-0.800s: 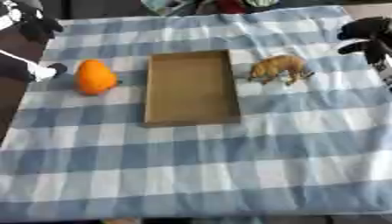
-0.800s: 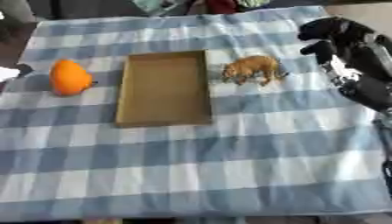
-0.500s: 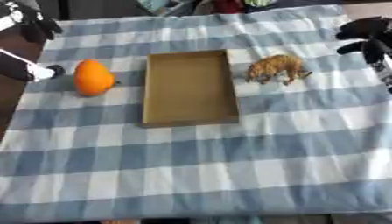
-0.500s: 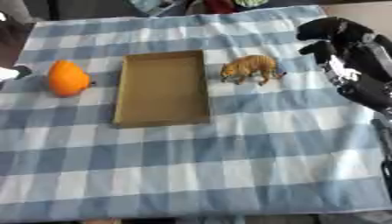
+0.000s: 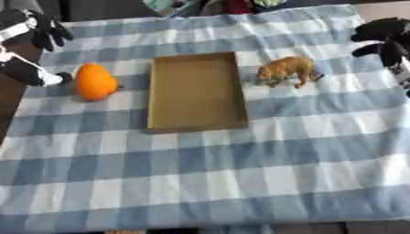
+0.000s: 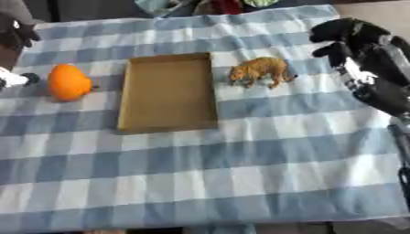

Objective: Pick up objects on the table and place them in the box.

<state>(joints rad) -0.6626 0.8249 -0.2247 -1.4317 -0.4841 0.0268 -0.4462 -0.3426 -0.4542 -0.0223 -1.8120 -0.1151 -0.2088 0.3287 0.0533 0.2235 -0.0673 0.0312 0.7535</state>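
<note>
A shallow brown cardboard box (image 5: pixel 196 91) lies in the middle of the checked cloth, with nothing in it. An orange fruit (image 5: pixel 95 82) sits just left of the box. A small brown tiger figure (image 6: pixel 259 71) stands just right of it. My left hand (image 5: pixel 36 32) hangs open at the upper left, above and left of the orange, apart from it. At the upper right, my right hand (image 6: pixel 346 36) hovers with relaxed fingers, to the right of the tiger and not touching it.
A blue and white checked cloth (image 5: pixel 240 173) covers the table. Dark table edge shows at the far left (image 5: pixel 9 105). Some coloured items (image 6: pixel 216 5) lie beyond the cloth's far edge.
Both hands stay near the upper corners with only slight shifts. The orange, box and tiger have not moved.
</note>
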